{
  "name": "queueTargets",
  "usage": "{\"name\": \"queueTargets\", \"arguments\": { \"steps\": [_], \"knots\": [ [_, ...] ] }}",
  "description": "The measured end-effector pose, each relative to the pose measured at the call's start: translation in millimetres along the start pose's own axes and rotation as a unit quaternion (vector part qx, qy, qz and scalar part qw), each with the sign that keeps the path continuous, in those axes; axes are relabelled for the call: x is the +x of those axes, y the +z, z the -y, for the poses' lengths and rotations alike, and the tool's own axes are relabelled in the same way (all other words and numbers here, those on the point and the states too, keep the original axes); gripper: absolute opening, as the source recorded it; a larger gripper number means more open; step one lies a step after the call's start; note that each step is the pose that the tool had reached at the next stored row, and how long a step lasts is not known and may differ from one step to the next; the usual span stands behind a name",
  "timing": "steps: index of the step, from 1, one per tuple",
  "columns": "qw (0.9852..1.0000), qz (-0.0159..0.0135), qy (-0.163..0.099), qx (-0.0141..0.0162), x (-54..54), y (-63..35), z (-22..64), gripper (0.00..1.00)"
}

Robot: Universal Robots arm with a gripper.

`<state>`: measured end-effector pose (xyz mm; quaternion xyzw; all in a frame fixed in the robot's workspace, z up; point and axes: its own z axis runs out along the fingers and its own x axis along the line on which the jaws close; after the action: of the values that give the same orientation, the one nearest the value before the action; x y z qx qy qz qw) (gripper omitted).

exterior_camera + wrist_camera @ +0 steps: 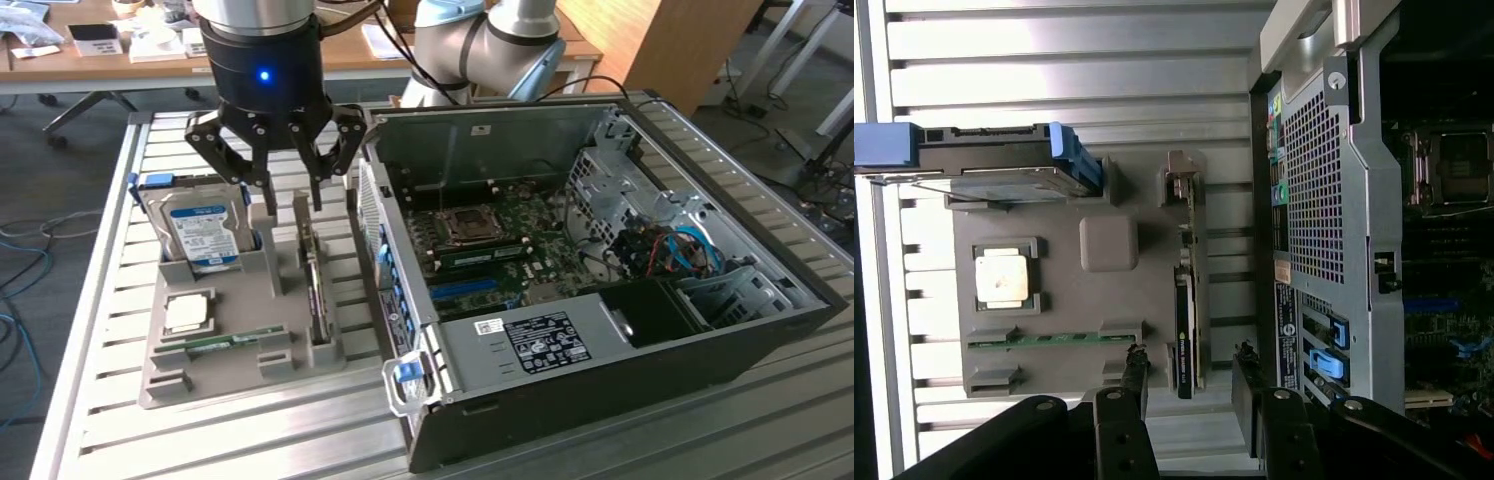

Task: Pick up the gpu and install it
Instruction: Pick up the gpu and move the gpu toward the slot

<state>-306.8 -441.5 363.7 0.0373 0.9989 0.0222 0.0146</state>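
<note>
The pincer (1190, 352) points straight down, a blue light on its wrist. It is spread wide and empty above the grey tray (247, 290) on the slatted tabletop (200, 440). From the exterior view's left, a hard drive (200, 230) stands at the tray's far corner, its blue-white label unreadable. Next come a processor (187, 313) and a green memory stick (220, 342). The gpu (311, 270) stands on edge along the tray's edge, in line with the gap between the fingers, beside the open computer case (601, 400).

Slatted metal table (200, 440) bearing grey parts tray (254, 300) beside open computer case (601, 395).
</note>
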Motion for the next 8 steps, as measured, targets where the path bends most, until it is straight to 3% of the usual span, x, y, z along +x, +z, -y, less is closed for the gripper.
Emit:
{"name": "queueTargets", "arguments": {
  "steps": [8],
  "knots": [
    [1.0000,0.0000,0.000,0.0000,0.1,4.3,0.2,0.47]
  ]
}}
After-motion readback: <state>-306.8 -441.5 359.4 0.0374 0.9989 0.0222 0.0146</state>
